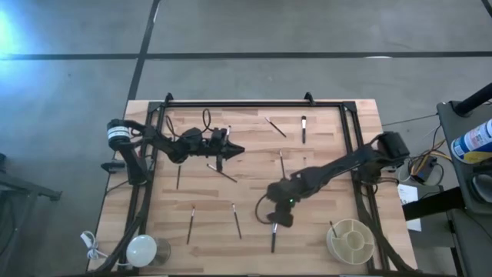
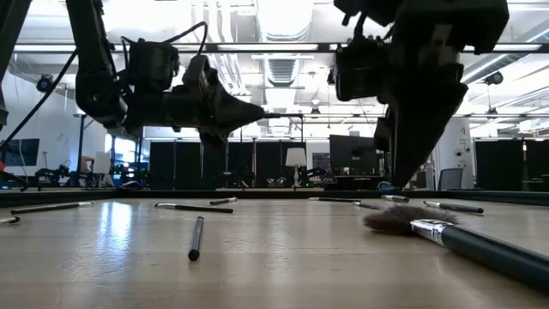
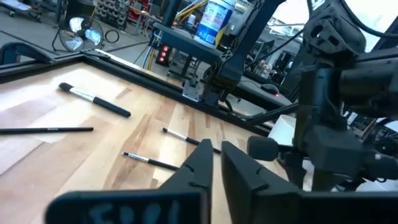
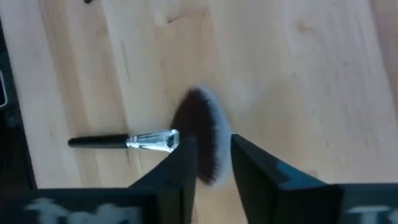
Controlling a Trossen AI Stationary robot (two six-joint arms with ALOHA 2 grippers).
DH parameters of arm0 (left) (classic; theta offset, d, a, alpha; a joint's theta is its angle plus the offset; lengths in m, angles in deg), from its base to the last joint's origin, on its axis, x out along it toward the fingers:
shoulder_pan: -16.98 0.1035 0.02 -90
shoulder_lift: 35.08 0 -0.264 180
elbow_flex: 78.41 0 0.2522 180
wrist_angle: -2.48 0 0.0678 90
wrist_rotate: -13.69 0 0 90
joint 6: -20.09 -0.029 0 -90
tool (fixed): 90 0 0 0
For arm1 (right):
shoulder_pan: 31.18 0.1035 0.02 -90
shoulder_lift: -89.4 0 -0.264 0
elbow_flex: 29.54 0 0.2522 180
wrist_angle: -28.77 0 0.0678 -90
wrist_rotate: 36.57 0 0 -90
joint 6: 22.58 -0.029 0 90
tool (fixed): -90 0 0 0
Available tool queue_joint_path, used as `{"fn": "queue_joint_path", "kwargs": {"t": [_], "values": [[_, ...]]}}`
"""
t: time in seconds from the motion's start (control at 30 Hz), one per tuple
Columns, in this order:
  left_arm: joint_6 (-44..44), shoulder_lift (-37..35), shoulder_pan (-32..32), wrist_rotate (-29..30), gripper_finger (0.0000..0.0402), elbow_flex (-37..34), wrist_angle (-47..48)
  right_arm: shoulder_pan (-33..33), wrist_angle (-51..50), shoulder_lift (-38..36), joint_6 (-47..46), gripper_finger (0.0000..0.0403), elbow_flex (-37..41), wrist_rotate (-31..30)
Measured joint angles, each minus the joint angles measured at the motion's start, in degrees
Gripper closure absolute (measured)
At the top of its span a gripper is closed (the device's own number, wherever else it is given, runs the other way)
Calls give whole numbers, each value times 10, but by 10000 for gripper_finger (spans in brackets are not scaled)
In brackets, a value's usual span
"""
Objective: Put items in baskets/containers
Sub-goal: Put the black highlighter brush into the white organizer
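I see right gripper (image 4: 211,165) spread over fluffy black brush (image 4: 200,134), shiny ferrule | left gripper (image 3: 214,162) slightly parted, empty, raised | ridged cream tub (image 1: 351,240) near-right on wood table (image 1: 323,154)

Both arms (image 1: 330,171) are showing matte black links with black cables looping alongside. The left arm (image 1: 165,142) is carrying a silver-banded joint at its base. Each gripper (image 3: 211,163) is ending in two flat, angular black fingers (image 4: 183,168). A green light is glowing on the right wrist.
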Motion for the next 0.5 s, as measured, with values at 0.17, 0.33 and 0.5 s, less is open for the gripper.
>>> {"fn": "queue_joint_path", "kwargs": {"t": [0.17, 0.33, 0.5], "values": [[0, 0, -2, 0, 328, 5, 10, 5, 2, 25, 24, 259, -20, -2], [0, 0, -4, 0, 317, 6, 10, 15, 1, 52, 61, 248, -36, -3], [-2, 0, -4, 0, 317, 7, 10, 25, -44, 73, 105, 248, -64, -24]]}}
